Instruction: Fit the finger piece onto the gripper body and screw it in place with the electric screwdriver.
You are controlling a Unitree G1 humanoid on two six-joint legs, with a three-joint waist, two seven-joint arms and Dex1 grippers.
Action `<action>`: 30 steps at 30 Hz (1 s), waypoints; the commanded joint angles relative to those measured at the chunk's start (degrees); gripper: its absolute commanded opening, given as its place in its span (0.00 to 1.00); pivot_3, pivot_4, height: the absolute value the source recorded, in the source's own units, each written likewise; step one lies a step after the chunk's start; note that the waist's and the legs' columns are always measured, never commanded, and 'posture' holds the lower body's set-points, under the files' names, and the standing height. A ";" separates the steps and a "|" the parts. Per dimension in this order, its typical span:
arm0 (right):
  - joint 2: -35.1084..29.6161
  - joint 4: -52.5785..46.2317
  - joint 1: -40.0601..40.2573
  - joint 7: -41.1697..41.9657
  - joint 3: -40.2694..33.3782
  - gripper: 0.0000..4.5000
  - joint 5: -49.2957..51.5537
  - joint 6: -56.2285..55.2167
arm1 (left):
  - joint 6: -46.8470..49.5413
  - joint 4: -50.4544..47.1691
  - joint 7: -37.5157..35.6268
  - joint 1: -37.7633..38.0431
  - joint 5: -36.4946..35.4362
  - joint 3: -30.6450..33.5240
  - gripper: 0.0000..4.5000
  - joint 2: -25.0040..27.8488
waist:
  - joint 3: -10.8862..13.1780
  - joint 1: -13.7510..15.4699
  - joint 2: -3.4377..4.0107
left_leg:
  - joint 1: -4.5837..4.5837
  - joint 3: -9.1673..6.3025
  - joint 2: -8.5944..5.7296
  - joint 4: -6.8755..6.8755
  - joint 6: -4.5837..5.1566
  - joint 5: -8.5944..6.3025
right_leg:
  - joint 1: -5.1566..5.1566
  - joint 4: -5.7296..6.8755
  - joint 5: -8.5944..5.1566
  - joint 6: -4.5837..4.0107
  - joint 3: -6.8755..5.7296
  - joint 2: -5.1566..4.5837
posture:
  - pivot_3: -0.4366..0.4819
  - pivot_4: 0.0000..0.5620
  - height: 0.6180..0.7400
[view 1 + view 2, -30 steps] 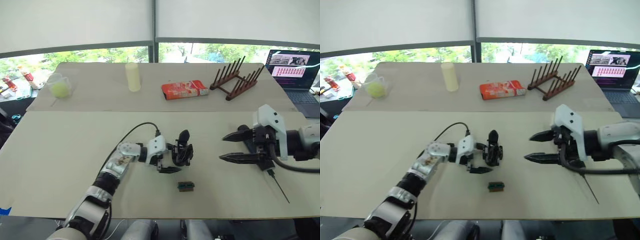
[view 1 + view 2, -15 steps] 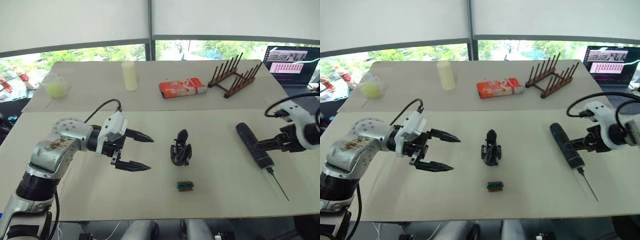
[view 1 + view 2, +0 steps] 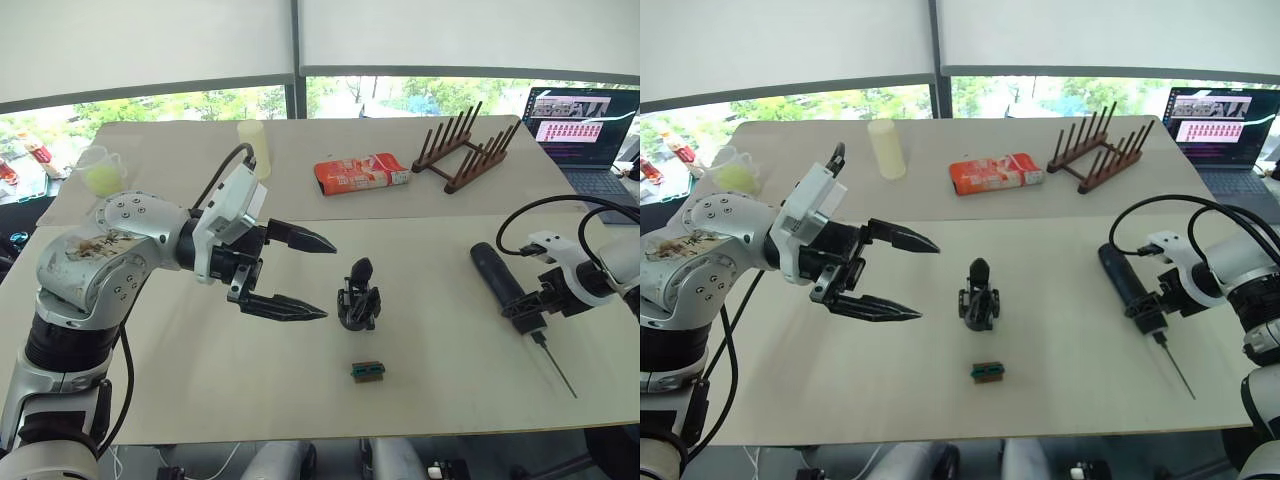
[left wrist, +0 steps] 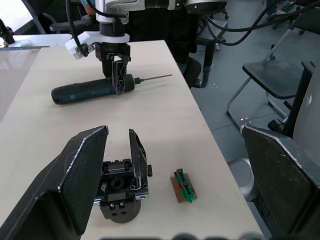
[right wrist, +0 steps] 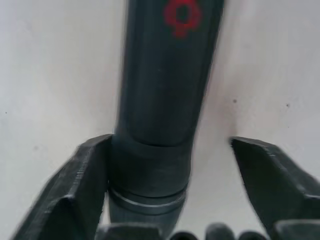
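My right end effector [image 5: 165, 200] straddles the long matte-black electric screwdriver [image 3: 497, 279] near the desk's [image 3: 150, 390] right edge, fingers spread; my left end effector [image 3: 318, 277] gapes empty.

Silver-grey arms, white wrist housings, black cables, black pincer [image 3: 300, 275] fingers.

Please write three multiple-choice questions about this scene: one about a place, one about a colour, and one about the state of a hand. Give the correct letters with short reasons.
1. Where does the small green-and-black block lie?
A. on the dish rack
B. on the table in front of the gripper body
C. in the left hand

2. What colour is the flat packet on the far table?
A. blue
B. red-orange
C. black

3. How is the left hand?
A. open, holding nothing
B. shut on the electric screwdriver
C. shut on the block

Answers: 1 B, it lies just nearer the robot than the body. 2 B, its wrapper is red-orange. 3 A, its fingers stand apart over bare table.
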 commanded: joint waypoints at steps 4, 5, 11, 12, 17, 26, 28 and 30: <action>-3.90 -6.67 -1.93 10.76 -2.15 0.42 -2.85 -13.18 | -1.87 0.20 0.17 -0.63 0.40 0.20 1.00 -0.15 | 0.15 -0.02 0.20 | -0.03 0.00 -0.02 0.00 -0.02 0.01 | -0.06 0.03 0.00 0.00 0.00 0.00 | 0.48 0.27 1.00; -3.56 -7.55 -2.98 11.84 -2.56 0.42 -2.80 -12.78 | -2.05 0.36 0.11 -0.75 0.52 0.06 1.00 -0.24 | 0.17 -0.17 0.22 | -0.04 0.00 -0.02 0.00 -0.03 0.01 | -0.08 0.04 0.00 0.00 0.00 0.00 | 0.48 0.27 1.00; -2.88 -14.25 3.72 11.60 -2.79 0.42 -6.87 -27.85 | -4.00 1.48 -0.96 -1.80 1.95 -2.14 1.00 -1.50 | 0.18 -0.29 0.25 | -0.05 -0.01 0.05 -0.03 -0.11 0.05 | -0.18 0.12 0.00 0.00 -0.04 0.02 | 0.48 0.27 1.00; -2.90 -14.30 4.66 11.25 -2.87 0.42 -7.77 -30.14 | -4.15 1.62 -0.99 -1.88 2.06 -2.27 1.00 -1.58 | 0.19 -0.08 0.24 | -0.06 -0.01 0.05 -0.02 -0.10 0.05 | -0.17 0.11 0.00 0.00 -0.05 0.01 | 0.48 0.27 1.00; -3.61 -14.26 5.79 13.98 -3.25 0.74 -10.33 -28.08 | -4.19 1.29 -2.09 -1.50 2.05 -2.28 1.00 -1.08 | 0.20 0.12 0.24 | -0.12 0.02 -0.06 0.12 -0.09 0.06 | -0.17 0.08 0.00 0.00 -0.04 -0.04 | 0.48 0.27 1.00; -2.85 -14.74 5.11 18.09 -2.97 0.99 -12.73 -23.61 | -5.80 1.06 -3.31 -0.57 3.12 -2.67 1.00 -0.52 | 0.20 -0.14 0.24 | -0.11 0.03 0.03 0.10 -0.11 0.07 | -0.19 0.14 0.02 -0.04 -0.02 0.01 | 0.48 0.27 1.00; -0.80 -13.38 4.08 17.31 -2.58 0.99 -13.49 -22.58 | -5.90 0.97 -3.32 -0.55 3.14 -2.75 1.00 -0.59 | 0.20 -0.23 0.24 | -0.11 0.03 0.03 0.10 -0.11 0.07 | -0.19 0.14 0.02 -0.04 -0.01 0.01 | 0.48 0.27 1.00; 0.67 -11.79 3.36 16.69 -2.28 0.99 -14.51 -22.53 | -5.92 0.78 -3.26 -0.48 3.12 -2.78 1.00 -0.63 | 0.20 -0.23 0.24 | -0.11 0.02 0.03 0.10 -0.11 0.07 | -0.20 0.15 0.03 -0.05 -0.01 0.01 | 0.48 0.27 1.00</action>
